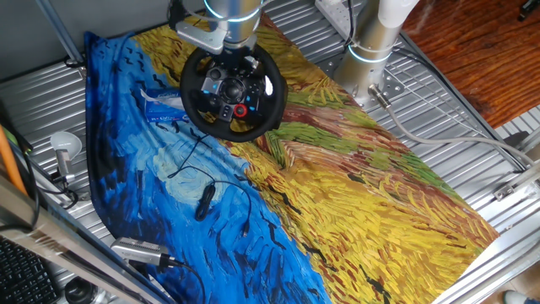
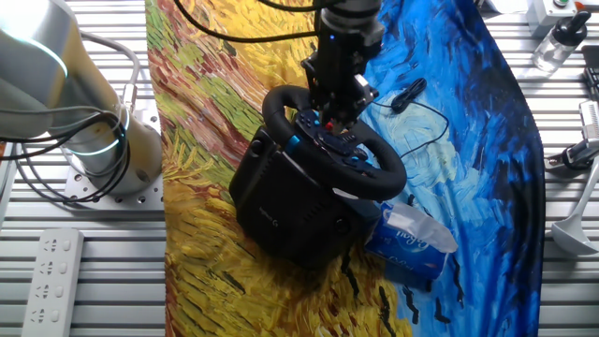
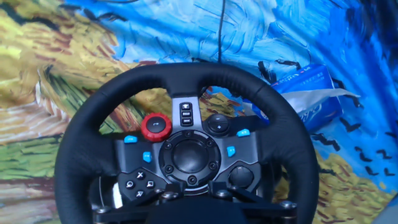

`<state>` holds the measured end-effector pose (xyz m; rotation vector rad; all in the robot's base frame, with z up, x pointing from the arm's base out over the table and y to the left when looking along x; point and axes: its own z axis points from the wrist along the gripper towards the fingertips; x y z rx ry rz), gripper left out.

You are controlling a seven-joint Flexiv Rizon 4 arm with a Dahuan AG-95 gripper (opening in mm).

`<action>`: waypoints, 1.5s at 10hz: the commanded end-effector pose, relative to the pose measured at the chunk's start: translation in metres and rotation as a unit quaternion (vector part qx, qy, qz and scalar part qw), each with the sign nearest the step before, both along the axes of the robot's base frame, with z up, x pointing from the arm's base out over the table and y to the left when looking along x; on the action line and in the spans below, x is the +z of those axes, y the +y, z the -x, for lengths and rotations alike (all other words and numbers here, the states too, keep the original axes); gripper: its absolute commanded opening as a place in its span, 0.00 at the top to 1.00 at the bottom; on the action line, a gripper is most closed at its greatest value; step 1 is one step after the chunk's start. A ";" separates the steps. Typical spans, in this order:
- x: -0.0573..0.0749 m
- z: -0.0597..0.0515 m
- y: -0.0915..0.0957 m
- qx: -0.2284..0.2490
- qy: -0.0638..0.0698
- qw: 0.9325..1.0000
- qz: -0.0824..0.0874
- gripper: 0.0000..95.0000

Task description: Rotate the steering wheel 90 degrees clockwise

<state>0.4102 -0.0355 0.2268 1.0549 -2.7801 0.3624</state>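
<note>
— Where's the gripper (image 2: 335, 110)?

— I've got it down over the hub of the steering wheel (image 2: 386, 174). I cannot tell how far the fingers are spread, or whether they grip anything.

— And the wheel?

— On its black base (image 2: 281, 211) on the painted cloth (image 1: 363, 211), red knob (image 3: 155, 127) showing, a tissue pack (image 2: 412, 241) just beside it.
</note>
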 end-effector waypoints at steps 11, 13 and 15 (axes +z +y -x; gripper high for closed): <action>0.000 -0.001 0.001 0.053 -0.009 0.996 0.073 0.60; 0.000 -0.001 0.001 0.061 -0.007 0.995 0.077 0.60; 0.000 -0.001 0.001 0.080 -0.017 0.991 0.108 0.80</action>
